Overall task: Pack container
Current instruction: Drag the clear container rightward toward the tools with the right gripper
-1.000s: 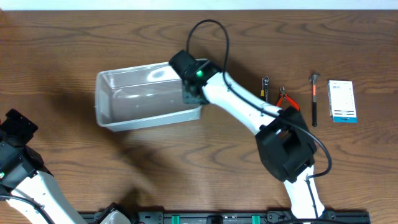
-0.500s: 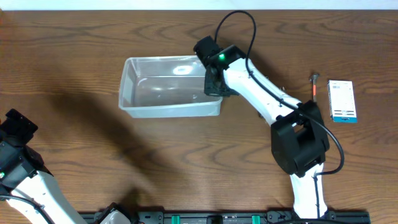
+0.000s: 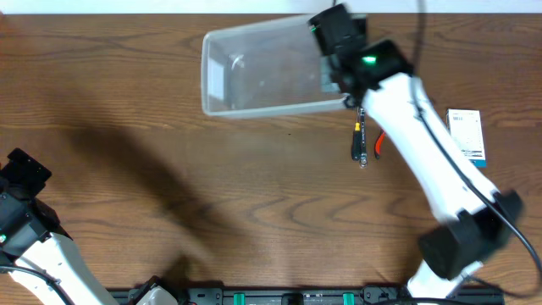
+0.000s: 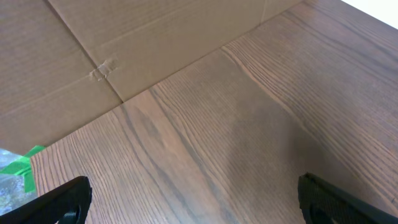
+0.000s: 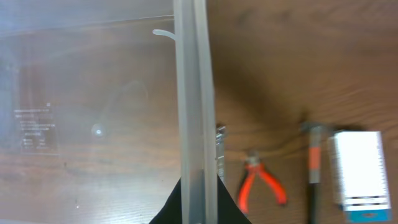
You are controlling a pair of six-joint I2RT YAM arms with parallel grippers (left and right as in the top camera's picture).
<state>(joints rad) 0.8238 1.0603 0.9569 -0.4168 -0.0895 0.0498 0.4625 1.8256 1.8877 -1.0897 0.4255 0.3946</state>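
Container [image 3: 254, 72] rim in right fingers [image 5: 229, 210], table [image 3: 169, 186] edge

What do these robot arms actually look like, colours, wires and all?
Both arms are smooth white tubes joined by chunky black joints. The right arm has a small green light near its wrist and a thin black cable looping off it. The left arm is likewise white and black. The left gripper has plain black fingers.
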